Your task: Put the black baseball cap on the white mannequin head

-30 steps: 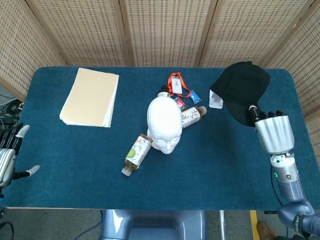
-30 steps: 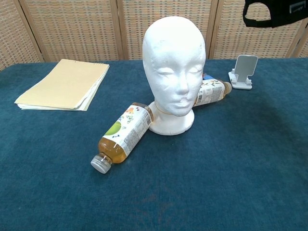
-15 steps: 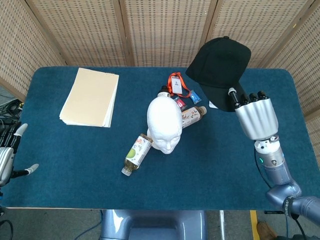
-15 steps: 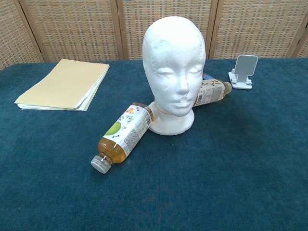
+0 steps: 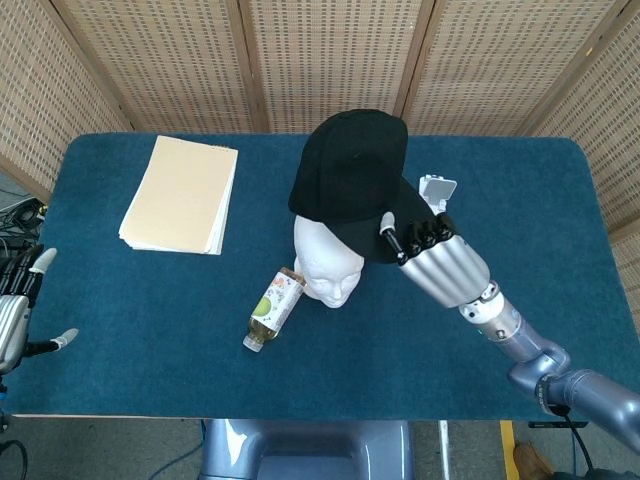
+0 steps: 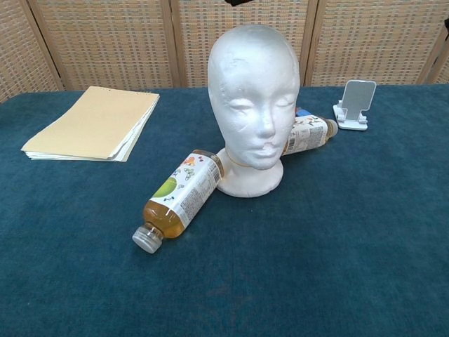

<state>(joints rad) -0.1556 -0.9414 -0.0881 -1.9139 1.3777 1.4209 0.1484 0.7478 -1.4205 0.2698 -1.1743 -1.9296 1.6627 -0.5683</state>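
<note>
The black baseball cap [image 5: 352, 172] hangs in the air above the back of the white mannequin head [image 5: 328, 268], held by its brim in my right hand [image 5: 435, 262]. In the chest view the mannequin head [image 6: 253, 98] stands upright mid-table in the cap's shadow, and only a dark sliver of the cap [image 6: 238, 2] shows at the top edge. My left hand [image 5: 18, 315] hovers above the table's near left edge, fingers apart, holding nothing.
A tea bottle [image 5: 273, 307] lies left of the mannequin's base, a second bottle [image 6: 306, 133] behind it on the right. A white phone stand [image 6: 355, 104] sits at the back right. A tan paper stack [image 5: 181, 194] lies at the far left.
My right hand has carried the cap up and leftward, from above the table's right side to over the mannequin head. The mannequin now looks shaded. The left hand stayed put.
</note>
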